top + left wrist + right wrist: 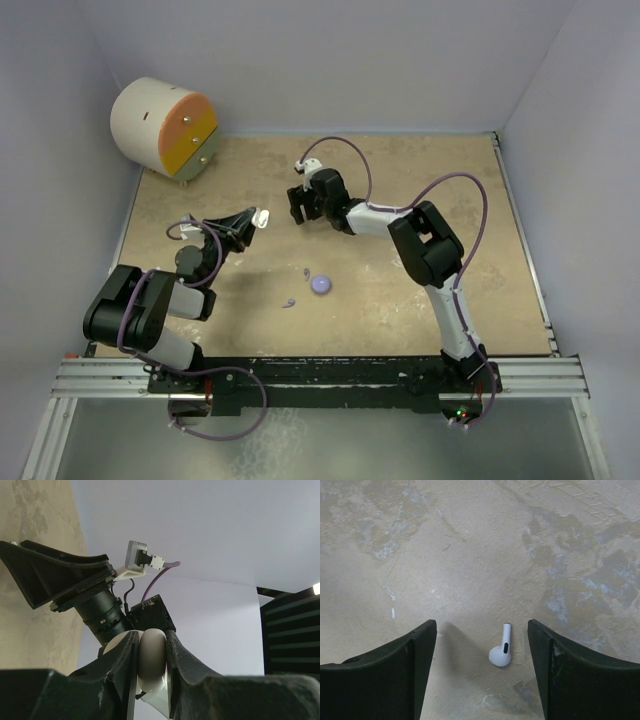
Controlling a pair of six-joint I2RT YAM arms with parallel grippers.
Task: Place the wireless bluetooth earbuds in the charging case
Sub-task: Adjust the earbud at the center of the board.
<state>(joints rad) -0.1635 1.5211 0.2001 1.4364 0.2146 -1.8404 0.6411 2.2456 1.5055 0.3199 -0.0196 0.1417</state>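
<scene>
My left gripper (151,636) is raised off the table and shut on a white rounded charging case (151,660), gripped by its two flat sides. From above, the case (263,216) shows as a white bit at the left gripper's (252,218) tip. My right gripper (481,625) hangs open just above the table. One whitish earbud (501,652) lies flat between its fingers, nearer the right one, stem pointing away. In the top view the right gripper (308,214) hides that earbud. A lilac round case (321,284) and two lilac earbuds (289,302) (306,272) lie mid-table.
A cream cylinder with an orange and yellow drawer face (165,128) stands at the back left corner. White walls enclose the table on three sides. The right arm's wrist (65,580) shows close ahead in the left wrist view.
</scene>
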